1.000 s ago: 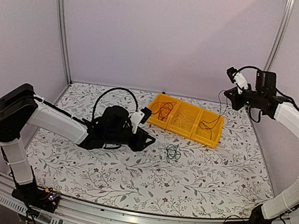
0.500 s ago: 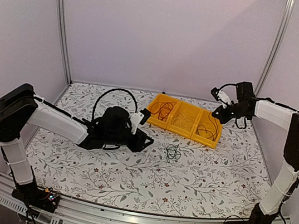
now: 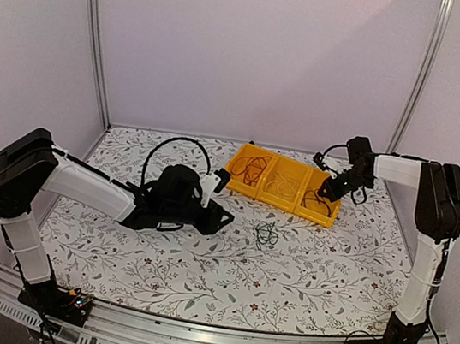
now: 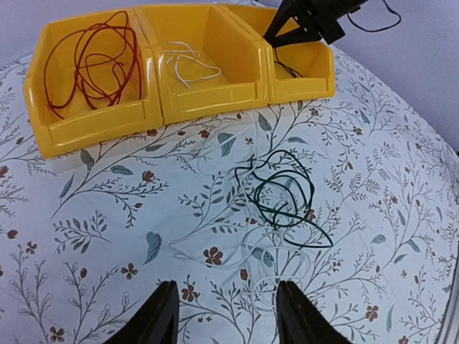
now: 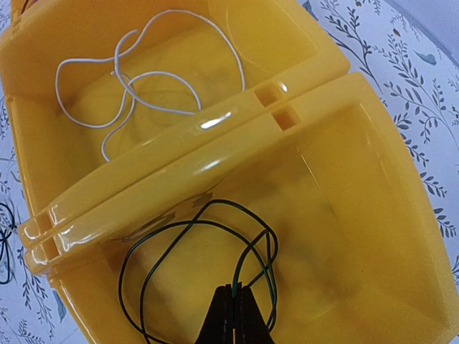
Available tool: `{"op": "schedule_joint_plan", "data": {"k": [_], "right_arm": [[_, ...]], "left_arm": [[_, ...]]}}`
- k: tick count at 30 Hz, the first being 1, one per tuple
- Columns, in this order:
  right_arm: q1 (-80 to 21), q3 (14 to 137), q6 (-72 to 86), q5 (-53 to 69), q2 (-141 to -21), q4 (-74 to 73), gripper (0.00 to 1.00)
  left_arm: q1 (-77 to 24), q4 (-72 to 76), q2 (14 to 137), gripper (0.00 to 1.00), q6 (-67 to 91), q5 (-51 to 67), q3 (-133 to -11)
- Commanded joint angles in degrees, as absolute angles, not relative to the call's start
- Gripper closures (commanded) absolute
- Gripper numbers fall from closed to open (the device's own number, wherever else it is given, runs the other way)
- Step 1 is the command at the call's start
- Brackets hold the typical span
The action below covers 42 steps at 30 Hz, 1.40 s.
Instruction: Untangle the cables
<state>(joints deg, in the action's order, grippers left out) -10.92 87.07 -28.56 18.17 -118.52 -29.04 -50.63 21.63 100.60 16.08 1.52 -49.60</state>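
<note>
On the floral-printed surface (image 3: 198, 271), the row of three yellow plastic bins (image 4: 208, 93) holds a red wire (image 4: 93, 61), a white wire (image 4: 188, 61) and, in the right-hand compartment, a thin dark-green wire (image 5: 208, 203) pinched in the clenched right tool (image 5: 234, 290). It would do best to let go only once low inside the walls, so no loop drapes the rim, and then lift straight up. The left tool (image 4: 226, 315), jaws apart and empty, hovers near the loose dark tangle of wire (image 4: 283, 197) on the surface.

The left arm (image 3: 89, 186) lies low, stretched toward the centre, and the left gripper (image 4: 226, 319) has its jaws parted with nothing between them. The right arm (image 3: 433, 202) stands tall, folds at the elbow and reaches leftward. Its right gripper (image 5: 233, 295) is pinched tight, seemingly on a dark green cable (image 5: 273, 251).
</note>
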Motion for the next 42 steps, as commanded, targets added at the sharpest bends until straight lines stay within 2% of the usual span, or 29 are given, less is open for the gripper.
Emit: {"op": "schedule_joint_plan", "data": {"k": [1, 3, 6, 10, 15, 18, 22, 28, 33, 42], "right_arm": [[-11.7, 89.0, -29.4, 16.5, -119.6, -30.6, 1.0], [-12.2, 89.3, -29.7, 16.4, -118.4, -31.3, 0.98], [-12.7, 90.3, -30.3, 15.7, -116.5, -33.2, 0.9], [-13.3, 88.9, -31.6, 12.1, -111.1, -33.6, 0.68], [-14.5, 84.6, -34.3, 10.7, -105.1, -34.9, 0.6], [-16.7, 81.5, -36.0, 11.6, -101.0, -34.7, 0.61], [-20.7, 79.0, -38.1, 17.8, -98.3, -36.3, 0.71], [-28.6, 79.8, -36.6, 21.0, -102.4, -35.9, 0.83], [-32.6, 83.8, -34.1, 17.0, -110.0, -34.2, 0.8], [-32.8, 91.5, -30.9, 10.4, -119.7, -33.8, 0.74]], "left_arm": [[-51.1, 20.6, 98.9, 0.51, 16.0, 0.8, -51.1], [-51.1, 20.4, 99.0, 0.51, 15.5, 1.0, -51.4], [-51.0, 19.4, 99.1, 0.5, 14.7, 1.1, -52.2], [-50.4, 13.3, 101.1, 0.5, 16.1, 1.7, -56.4], [-50.2, 9.3, 103.2, 0.5, 15.9, 5.4, -60.2], [-50.1, 6.8, 104.2, 0.51, 17.1, 6.0, -61.9], [-49.3, 3.5, 106.5, 0.54, 18.9, 9.5, -64.8], [-48.9, -2.2, 108.8, 0.55, 19.9, 11.0, -68.7], [-48.8, -4.0, 107.0, 0.54, 21.3, 7.3, -67.7], [-48.6, -5.4, 102.8, 0.53, 22.5, 6.2, -63.6]]}}
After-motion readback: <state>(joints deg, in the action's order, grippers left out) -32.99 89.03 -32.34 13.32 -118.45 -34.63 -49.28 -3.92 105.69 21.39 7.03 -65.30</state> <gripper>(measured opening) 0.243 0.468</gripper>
